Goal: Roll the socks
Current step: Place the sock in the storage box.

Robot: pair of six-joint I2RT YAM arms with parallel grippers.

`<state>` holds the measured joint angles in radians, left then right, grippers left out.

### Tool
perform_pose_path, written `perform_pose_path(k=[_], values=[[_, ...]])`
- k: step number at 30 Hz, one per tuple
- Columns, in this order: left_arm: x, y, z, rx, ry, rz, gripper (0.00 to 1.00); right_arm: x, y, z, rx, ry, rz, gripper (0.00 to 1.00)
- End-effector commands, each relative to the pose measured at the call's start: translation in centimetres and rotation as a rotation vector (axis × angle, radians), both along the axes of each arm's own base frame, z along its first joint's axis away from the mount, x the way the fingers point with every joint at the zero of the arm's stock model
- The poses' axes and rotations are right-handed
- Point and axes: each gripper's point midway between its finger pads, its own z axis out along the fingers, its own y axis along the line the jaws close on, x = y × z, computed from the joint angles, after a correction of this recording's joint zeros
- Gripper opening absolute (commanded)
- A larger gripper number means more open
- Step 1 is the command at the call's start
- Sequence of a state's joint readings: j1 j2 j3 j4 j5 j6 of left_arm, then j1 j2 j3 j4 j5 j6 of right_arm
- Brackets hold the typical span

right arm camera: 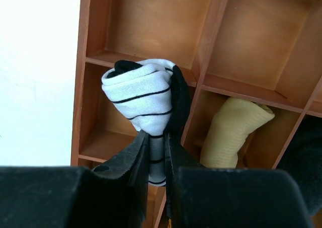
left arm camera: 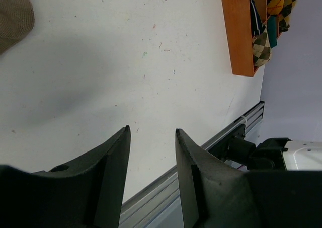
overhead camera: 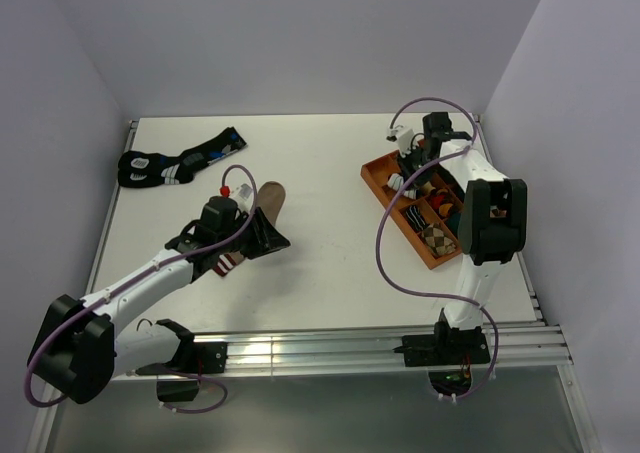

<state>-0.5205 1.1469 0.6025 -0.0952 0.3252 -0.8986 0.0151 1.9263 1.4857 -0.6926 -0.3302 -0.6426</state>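
the tray (overhead camera: 392, 216) sits on the table's (overhead camera: 320, 163) right side, and a pair of socks (overhead camera: 180, 161) lies far left. the long sock (overhead camera: 270, 195) lies left of centre, partly under the left arm (overhead camera: 160, 268). the short sock (right arm camera: 143, 94) hangs over a tray compartment, pinched in the right gripper (right arm camera: 157, 137). another roll (right arm camera: 234, 132) fills the neighbouring compartment.

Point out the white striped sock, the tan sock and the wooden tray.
white striped sock (right arm camera: 138, 94): right wrist view, its rolled white part.
tan sock (overhead camera: 271, 195): top external view, its brown end.
wooden tray (left arm camera: 234, 26): left wrist view, its side wall.

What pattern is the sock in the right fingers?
White sock with thin black stripes and black trim; right wrist view shows it best.
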Motion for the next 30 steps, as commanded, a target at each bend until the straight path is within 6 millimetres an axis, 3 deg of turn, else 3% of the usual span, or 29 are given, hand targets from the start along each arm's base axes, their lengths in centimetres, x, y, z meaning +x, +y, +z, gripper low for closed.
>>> perform_pose_path(k=[1,8,20,26,30], values=[[0.9,-0.6,1.4,-0.017,-0.054,-0.021,0.46,-2.8,0.1,-1.7,-0.031,0.107,0.08,0.0],[1.1,-0.6,1.3,-0.012,-0.053,-0.019,0.46,-4.1,0.4,-2.7,-0.052,0.139,0.134,0.0],[1.1,-0.6,1.2,-0.011,-0.047,-0.016,0.47,-2.8,0.1,-4.5,-0.095,0.183,0.085,0.0],[0.9,-0.5,1.3,-0.009,-0.047,-0.018,0.47,-2.6,0.0,-4.4,-0.096,0.182,0.062,0.0],[0.8,-0.5,1.4,-0.011,-0.048,-0.023,0.47,-2.6,0.0,-3.7,-0.092,0.168,0.041,0.16]])
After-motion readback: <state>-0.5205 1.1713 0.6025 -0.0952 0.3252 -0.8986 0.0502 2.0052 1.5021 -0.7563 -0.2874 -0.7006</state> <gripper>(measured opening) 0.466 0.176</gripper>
